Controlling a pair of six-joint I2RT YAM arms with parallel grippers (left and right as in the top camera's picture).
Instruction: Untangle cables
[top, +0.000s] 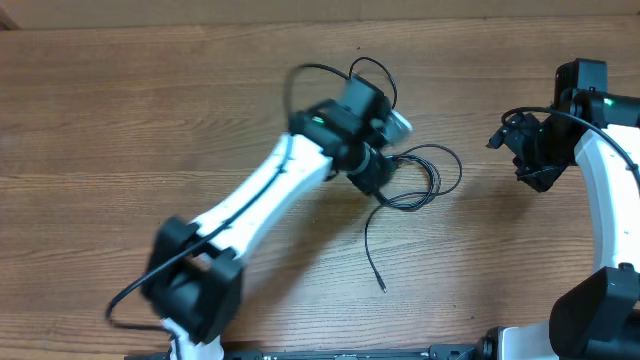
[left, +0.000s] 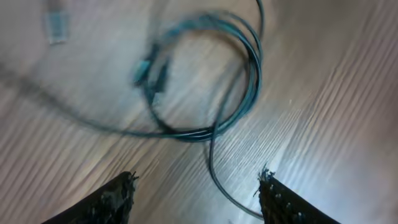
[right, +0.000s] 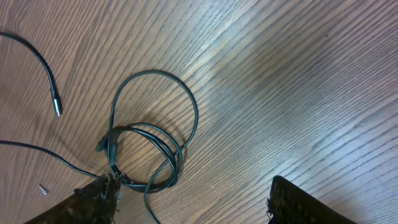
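A brown wood-grain desk carries thin black cables, which lie in overlapping loops right of centre. One loose cord tail runs from the loops toward the near edge and ends in a small plug.

Note the cables: black overhead, dark teal in the left wrist view. The table is brown — streaked with fine wood grain. The left arm and right arm are white with black joints, each showing a green light.
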